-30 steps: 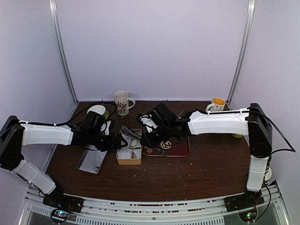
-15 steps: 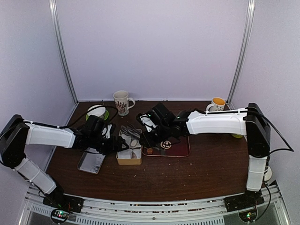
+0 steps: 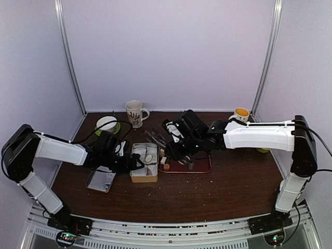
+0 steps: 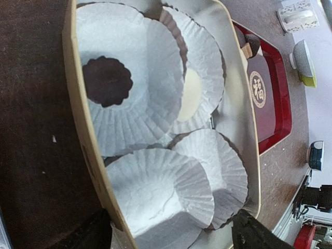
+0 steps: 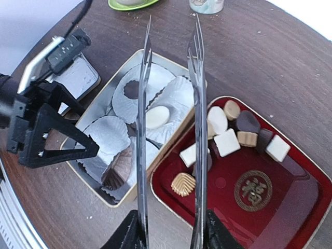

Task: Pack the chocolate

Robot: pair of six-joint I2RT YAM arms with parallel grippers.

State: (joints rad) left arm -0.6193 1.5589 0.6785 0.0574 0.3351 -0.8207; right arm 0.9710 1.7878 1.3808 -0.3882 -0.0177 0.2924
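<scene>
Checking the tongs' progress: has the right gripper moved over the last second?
Yes. The right gripper shifted right and slightly toward the back, farther over the red tray.

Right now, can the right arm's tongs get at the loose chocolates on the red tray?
Probably yes: the tongs in the right gripper hang open with their tips just off the red tray, and nothing covers the chocolates.

Even diffuse light, soft shadows; overhead view slightly soft, wrist views sharper, edge distortion.
</scene>
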